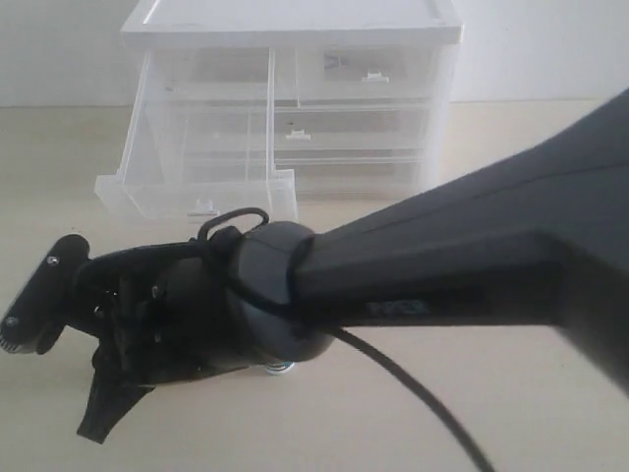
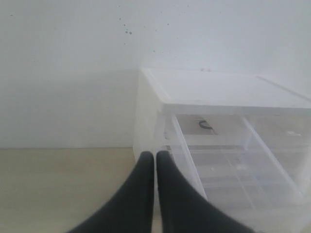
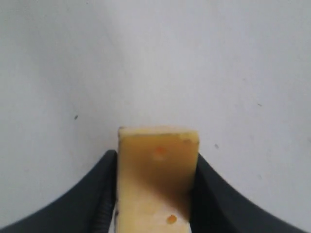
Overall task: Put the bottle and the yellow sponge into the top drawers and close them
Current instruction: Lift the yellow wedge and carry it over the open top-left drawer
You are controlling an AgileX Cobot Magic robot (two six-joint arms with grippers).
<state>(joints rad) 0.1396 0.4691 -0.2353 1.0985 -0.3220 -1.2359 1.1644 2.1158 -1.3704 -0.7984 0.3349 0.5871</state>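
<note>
**Sponge in hand, drawer waiting**

The right gripper (image 3: 154,160) is clamping the sponge (image 3: 158,187) and facing bare wall. The left gripper (image 2: 155,156) is sitting pinched together, empty, beside the cabinet (image 2: 228,92). The left top drawer (image 1: 201,202) is standing pulled out. The release is probably going best with the sponge lowered well inside the drawer's walls.

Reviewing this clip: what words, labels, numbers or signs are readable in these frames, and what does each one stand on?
Nothing reads cleanly.
On the black arm: a short row of lettering, too blurred to read.
Inside the cabinet, at its top level: a small curved dark mark, not legible as text.
On the yellow sponge: no text, only orange specks.
</note>
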